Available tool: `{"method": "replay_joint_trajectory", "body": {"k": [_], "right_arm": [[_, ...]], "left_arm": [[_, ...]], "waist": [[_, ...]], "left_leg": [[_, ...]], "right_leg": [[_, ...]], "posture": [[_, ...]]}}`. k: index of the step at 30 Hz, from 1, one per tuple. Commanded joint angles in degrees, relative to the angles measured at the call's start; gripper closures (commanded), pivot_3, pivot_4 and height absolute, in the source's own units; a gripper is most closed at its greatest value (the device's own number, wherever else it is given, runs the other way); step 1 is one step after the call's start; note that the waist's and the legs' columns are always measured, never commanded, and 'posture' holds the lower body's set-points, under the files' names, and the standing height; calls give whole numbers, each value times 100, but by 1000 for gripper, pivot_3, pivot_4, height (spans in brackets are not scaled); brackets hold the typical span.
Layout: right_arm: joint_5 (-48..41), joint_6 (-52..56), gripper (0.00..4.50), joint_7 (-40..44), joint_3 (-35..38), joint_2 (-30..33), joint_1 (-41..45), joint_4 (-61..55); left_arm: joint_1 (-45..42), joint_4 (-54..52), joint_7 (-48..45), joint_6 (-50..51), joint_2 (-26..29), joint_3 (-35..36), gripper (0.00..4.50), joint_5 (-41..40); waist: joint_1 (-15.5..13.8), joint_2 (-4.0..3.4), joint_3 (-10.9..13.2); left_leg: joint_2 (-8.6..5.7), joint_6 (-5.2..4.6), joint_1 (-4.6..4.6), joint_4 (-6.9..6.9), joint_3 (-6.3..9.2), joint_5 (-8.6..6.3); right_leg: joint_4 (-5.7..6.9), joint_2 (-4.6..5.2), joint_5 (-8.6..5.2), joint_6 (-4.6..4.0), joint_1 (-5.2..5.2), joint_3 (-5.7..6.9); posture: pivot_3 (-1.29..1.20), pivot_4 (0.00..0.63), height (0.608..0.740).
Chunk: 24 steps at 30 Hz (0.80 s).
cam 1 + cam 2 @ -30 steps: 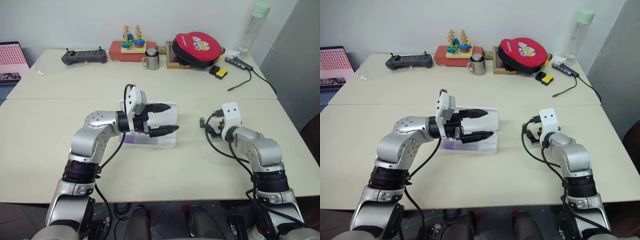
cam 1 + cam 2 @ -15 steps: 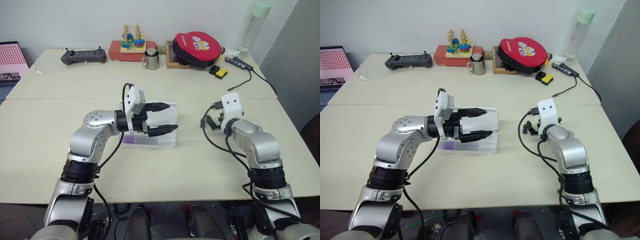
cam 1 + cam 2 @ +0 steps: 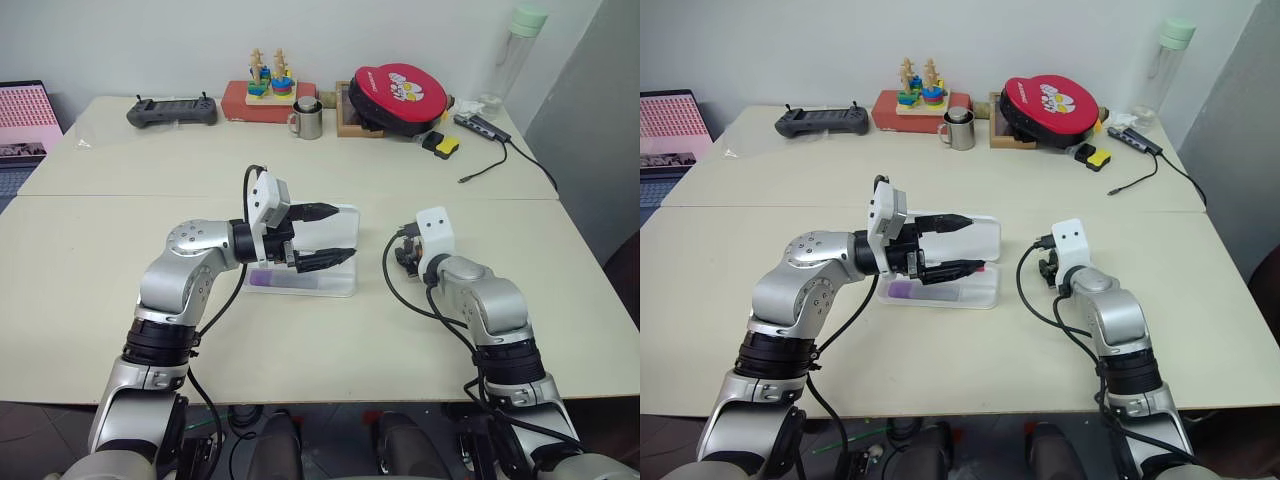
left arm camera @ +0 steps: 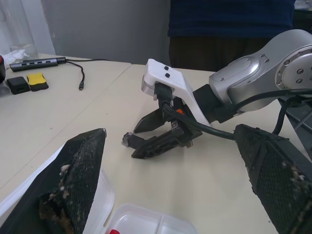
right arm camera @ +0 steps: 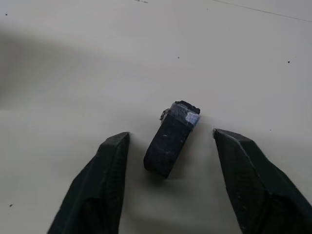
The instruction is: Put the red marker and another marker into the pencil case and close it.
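The white pencil case (image 3: 332, 288) lies open at the table's middle, its lid (image 3: 346, 226) lying flat behind. Inside at the left end lies the lilac marker (image 3: 262, 281). A red end of the red marker (image 4: 113, 231) shows in the tray; the rest is hidden. My left gripper (image 3: 343, 232) hovers open over the case, pointing right, with nothing in it. To the right of the case my right gripper (image 5: 169, 135) is low over the table and open. Its fingers (image 5: 105, 180) straddle a small dark grey stub (image 5: 168, 148) without touching it.
Along the far edge stand a black controller (image 3: 170, 110), a stacking toy (image 3: 268, 78), a metal mug (image 3: 305, 120), a red round case (image 3: 398, 92), a yellow-and-black block (image 3: 438, 143), a cabled hub (image 3: 480, 128) and a bottle (image 3: 512, 55). A laptop (image 3: 28, 120) sits far left. A person stands beyond the table (image 4: 229, 24).
My right arm has swung left toward the pencil case and dropped slightly. The left gripper has stayed over the case, open as before.
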State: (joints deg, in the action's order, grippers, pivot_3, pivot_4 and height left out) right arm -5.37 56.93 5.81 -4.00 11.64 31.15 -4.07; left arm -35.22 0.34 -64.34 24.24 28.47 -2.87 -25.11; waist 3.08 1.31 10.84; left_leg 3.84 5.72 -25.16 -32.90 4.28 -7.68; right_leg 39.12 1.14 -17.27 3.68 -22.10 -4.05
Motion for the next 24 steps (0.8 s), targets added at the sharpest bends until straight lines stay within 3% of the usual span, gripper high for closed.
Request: {"method": "replay_joint_trajectory", "body": {"k": [1,8,13,16,19,24], "right_arm": [[67,-96,2667,11,71,44,105,-114],[11,-32,4234,85,97,50,130,-328],[-312,-339,4250,621,231,225,320,-668],[-900,-425,4250,1441,361,455,390,-1040],[-1446,-193,4250,2443,-21,954,280,-1549],[-1767,-1,4250,2925,-790,988,244,-1844]], "left_arm": [[-87,-138,12,-102,-11,72,0,-95],[-122,-155,91,-22,-52,186,0,-229],[-48,-432,111,266,39,268,0,-488],[171,-375,-193,269,500,173,0,-321],[581,126,-661,-255,1277,-72,0,296],[593,511,-888,-350,1603,76,0,300]], "waist": [[0,0,0],[1,0,0],[4,-1,1],[15,-1,1],[70,-4,0],[34,-3,1]], "left_leg": [[0,0,0,0,0,0],[0,0,0,0,0,0],[0,0,-1,0,0,0],[0,0,-1,1,0,0],[1,-1,7,12,-2,-1],[6,-1,11,17,-1,-2]], "right_leg": [[0,0,0,0,0,0],[-1,0,0,0,0,0],[-1,0,-1,1,-1,-1],[-1,0,-2,3,-2,-1],[-2,-1,-6,4,-1,-4],[0,-2,-24,2,0,4]], "posture": [[0,150,740],[0,150,740],[0,150,740],[0,150,740],[0,150,740],[0,150,740]]}}
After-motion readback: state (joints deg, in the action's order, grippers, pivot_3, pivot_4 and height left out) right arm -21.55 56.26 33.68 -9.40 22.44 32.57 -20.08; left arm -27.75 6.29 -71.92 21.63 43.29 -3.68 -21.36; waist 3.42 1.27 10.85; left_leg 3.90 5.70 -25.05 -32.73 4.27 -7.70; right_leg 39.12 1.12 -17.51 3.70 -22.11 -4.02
